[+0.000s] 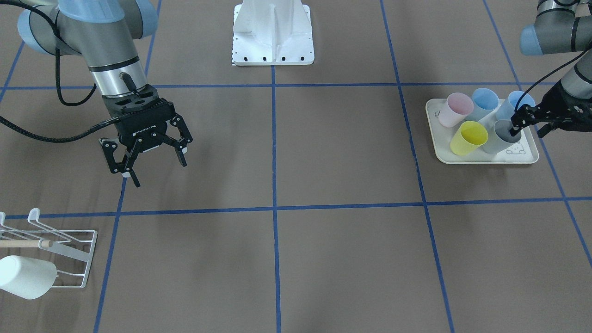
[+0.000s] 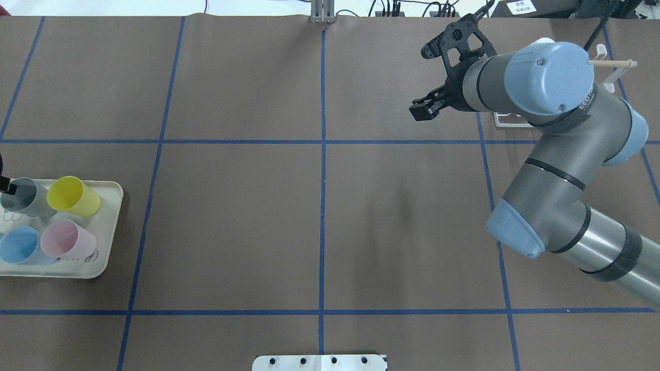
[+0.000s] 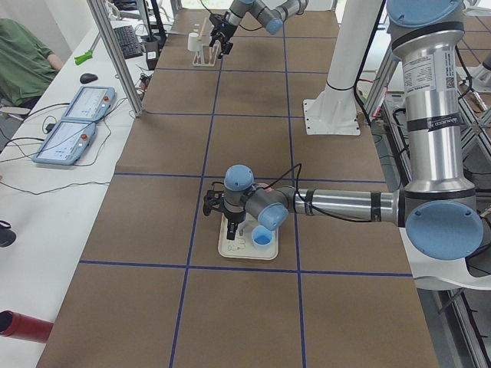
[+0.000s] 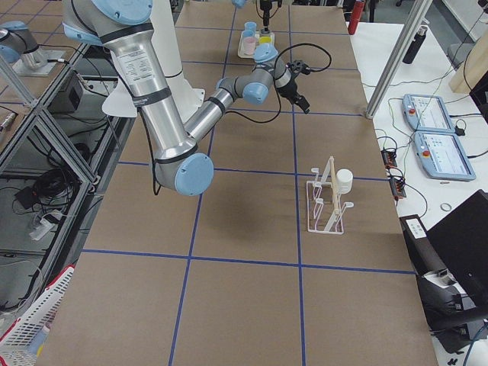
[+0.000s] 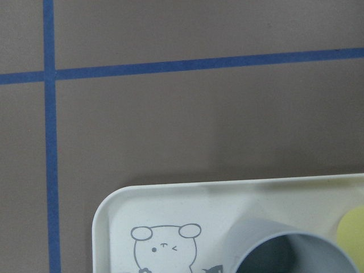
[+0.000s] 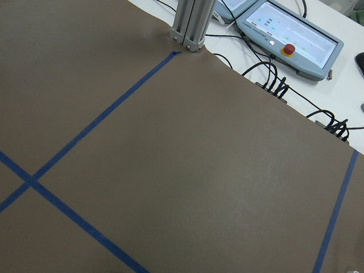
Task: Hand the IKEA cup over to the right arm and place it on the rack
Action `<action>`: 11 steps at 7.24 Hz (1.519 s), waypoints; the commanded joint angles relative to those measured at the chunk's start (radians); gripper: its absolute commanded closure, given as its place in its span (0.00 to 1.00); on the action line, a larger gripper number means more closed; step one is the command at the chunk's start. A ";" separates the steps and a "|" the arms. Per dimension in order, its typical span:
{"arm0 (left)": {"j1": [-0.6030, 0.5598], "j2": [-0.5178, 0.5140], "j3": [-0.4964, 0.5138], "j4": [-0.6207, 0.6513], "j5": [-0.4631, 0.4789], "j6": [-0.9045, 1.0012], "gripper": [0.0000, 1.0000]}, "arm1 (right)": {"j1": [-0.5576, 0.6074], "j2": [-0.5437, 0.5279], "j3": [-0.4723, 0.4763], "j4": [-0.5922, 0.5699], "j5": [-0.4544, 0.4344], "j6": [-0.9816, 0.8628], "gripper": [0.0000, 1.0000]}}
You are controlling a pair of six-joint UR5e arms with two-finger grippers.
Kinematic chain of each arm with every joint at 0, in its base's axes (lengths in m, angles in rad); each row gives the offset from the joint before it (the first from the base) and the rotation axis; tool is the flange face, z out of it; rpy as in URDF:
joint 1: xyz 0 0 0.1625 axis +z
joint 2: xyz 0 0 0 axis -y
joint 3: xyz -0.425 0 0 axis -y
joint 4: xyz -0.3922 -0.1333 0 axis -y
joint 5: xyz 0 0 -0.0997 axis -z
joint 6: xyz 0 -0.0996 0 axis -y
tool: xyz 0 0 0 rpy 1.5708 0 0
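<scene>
A cream rabbit-print tray (image 1: pixel 522 157) holds several cups standing upright: pink (image 1: pixel 455 108), yellow (image 1: pixel 468 138), two blue, and a grey cup (image 1: pixel 502 135). My left gripper (image 1: pixel 526 128) is open at the grey cup's rim, one finger in its mouth and the other outside the wall. In the left wrist view the grey cup (image 5: pixel 290 256) fills the bottom edge and no fingers show. My right gripper (image 1: pixel 148 162) hangs open and empty above bare table. The white wire rack (image 1: pixel 69 252) carries a white cup (image 1: pixel 25 277); in the overhead view the rack (image 2: pixel 611 67) is mostly hidden behind the right arm.
The white robot base (image 1: pixel 273 32) stands at the table's middle back. Blue tape lines grid the brown table. An aluminium post (image 6: pixel 190 23) and touch consoles (image 4: pixel 435 137) line the far edge. A person (image 3: pixel 23 54) sits beside the table.
</scene>
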 commanded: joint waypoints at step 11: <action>-0.280 -0.108 -0.108 0.209 -0.193 0.004 1.00 | -0.032 0.039 -0.001 0.017 -0.012 0.011 0.01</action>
